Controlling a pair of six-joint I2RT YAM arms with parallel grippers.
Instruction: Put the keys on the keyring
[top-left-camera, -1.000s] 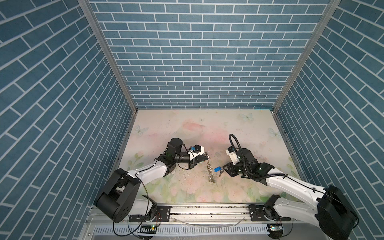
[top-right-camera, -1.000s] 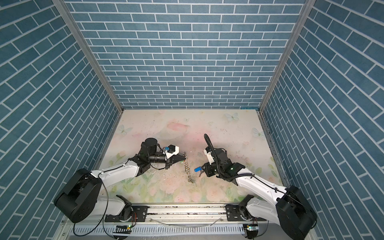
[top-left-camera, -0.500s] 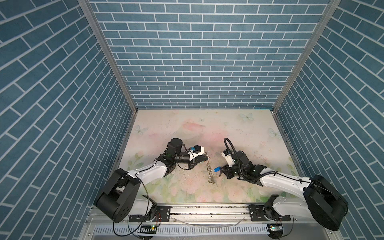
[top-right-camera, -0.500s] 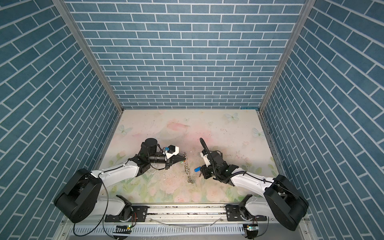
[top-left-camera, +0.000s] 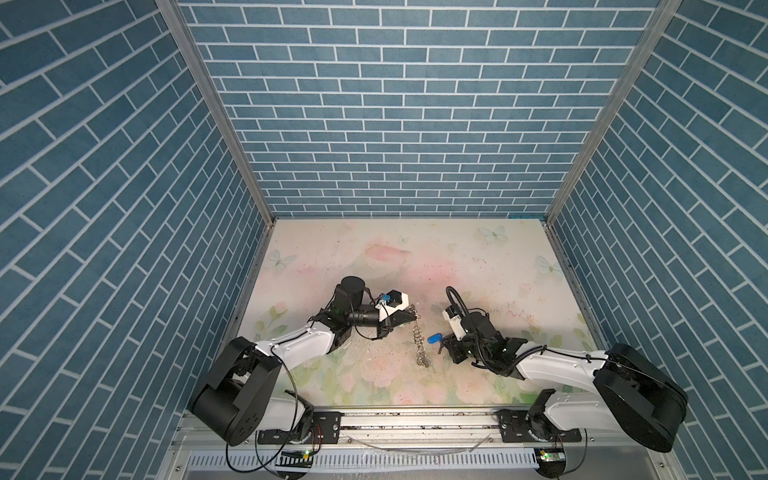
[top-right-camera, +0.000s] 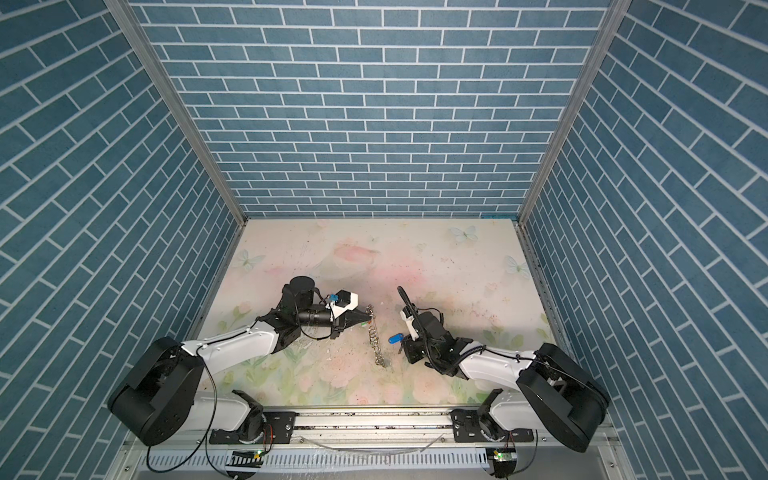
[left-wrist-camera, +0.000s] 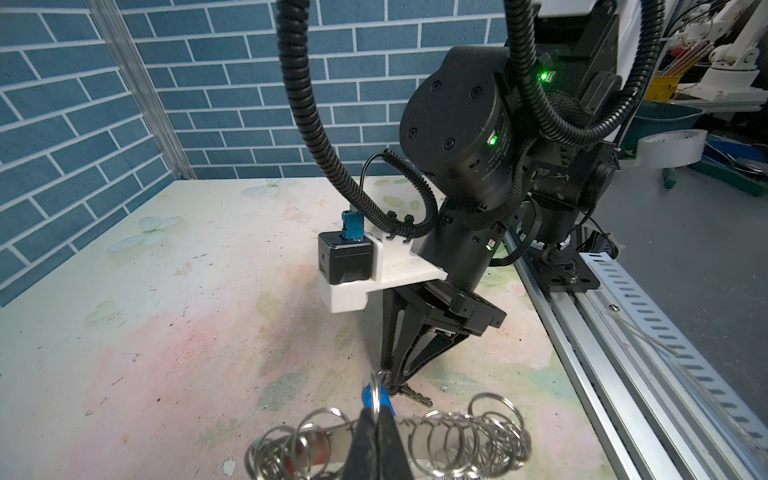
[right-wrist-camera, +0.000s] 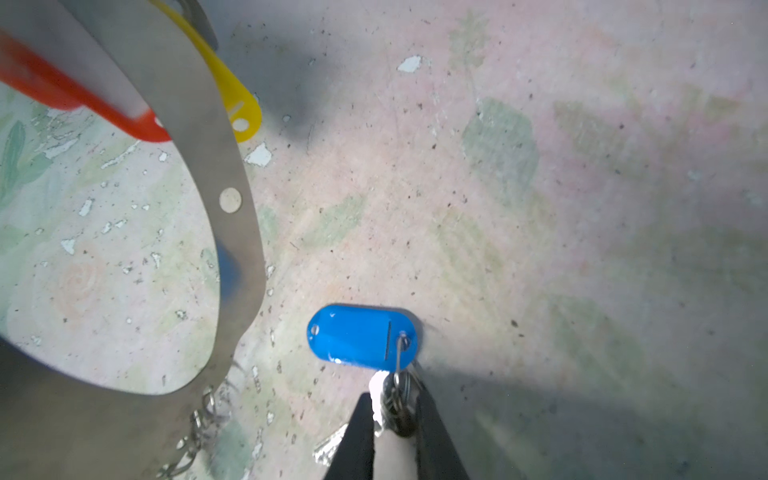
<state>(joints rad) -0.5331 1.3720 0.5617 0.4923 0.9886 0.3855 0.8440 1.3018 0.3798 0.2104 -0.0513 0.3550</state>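
the left gripper (left-wrist-camera: 377, 415) is clenched on the keyring (top-left-camera: 419, 347) near the middle of the table (top-left-camera: 374, 257), small split rings bunched along its hoop. just beside it the right gripper (right-wrist-camera: 395, 401) is closing on the metal end of the blue-tagged key (right-wrist-camera: 361, 336), the tag pointing toward the keyring.

Both top views look steeply down from high onto the whole table (top-left-camera: 457, 257); both wrist views sit close, sharing the keyring (left-wrist-camera: 478, 440)
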